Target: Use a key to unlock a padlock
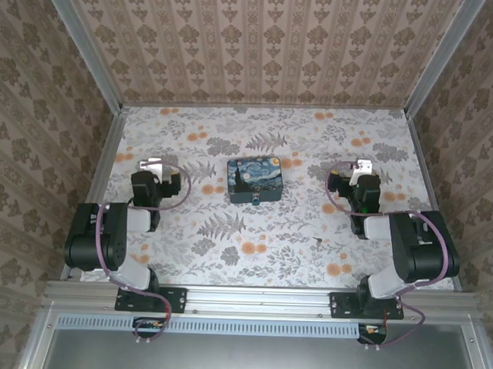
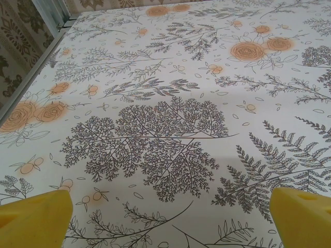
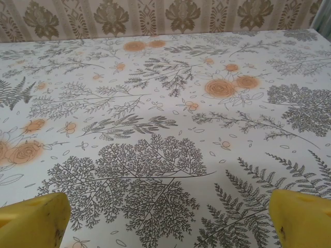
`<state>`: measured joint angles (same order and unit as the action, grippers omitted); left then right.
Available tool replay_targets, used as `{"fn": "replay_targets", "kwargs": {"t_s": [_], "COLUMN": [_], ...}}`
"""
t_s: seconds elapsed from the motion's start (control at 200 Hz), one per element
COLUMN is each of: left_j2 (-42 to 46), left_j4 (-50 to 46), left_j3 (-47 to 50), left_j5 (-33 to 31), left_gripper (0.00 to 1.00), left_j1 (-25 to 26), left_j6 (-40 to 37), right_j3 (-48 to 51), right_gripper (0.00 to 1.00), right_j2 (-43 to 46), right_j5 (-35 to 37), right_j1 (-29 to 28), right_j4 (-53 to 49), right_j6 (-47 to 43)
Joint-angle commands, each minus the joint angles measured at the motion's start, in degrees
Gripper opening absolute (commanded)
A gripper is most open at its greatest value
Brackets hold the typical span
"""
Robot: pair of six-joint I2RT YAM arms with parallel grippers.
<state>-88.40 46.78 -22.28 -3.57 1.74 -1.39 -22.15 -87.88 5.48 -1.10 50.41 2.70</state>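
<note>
Padlock (image 1: 256,202) count is one: a tiny dark speck at the near edge of the single starry-night box (image 1: 255,179), which sits mid-counter (image 1: 293,235) between your two arms. Its shackle is too small to make out. Your left tool (image 1: 154,163) and right tool (image 1: 362,167) each hover over the floral surface, well apart from the box, each with its two yellow fingertips (image 2: 36,219) spread wide.

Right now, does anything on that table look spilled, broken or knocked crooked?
Nothing stands out. The painted box sits flat mid-table, only slightly turned. The left gripper and right gripper are open above the flowered table.
</note>
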Motion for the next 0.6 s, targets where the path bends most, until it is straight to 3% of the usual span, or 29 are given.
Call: {"fn": "replay_targets", "kwargs": {"t_s": [0.0,0.595], "left_j2": [0.4,0.4], "left_j4": [2.0,1.6], "left_j3": [-1.0,-1.2], "left_j5": [0.9,1.8], "left_gripper": [1.00,1.00], "left_j1": [-0.5,-0.9], "left_j6": [-1.1,-0.9], "right_j3": [-0.7,-0.8], "right_gripper": [1.00,1.00], "right_j2": [0.0,0.0], "right_j5": [-1.9,-1.9], "right_j1": [0.3,0.3], "right_j4": [-0.1,-0.3], "right_j6": [-0.9,-0.8]}}
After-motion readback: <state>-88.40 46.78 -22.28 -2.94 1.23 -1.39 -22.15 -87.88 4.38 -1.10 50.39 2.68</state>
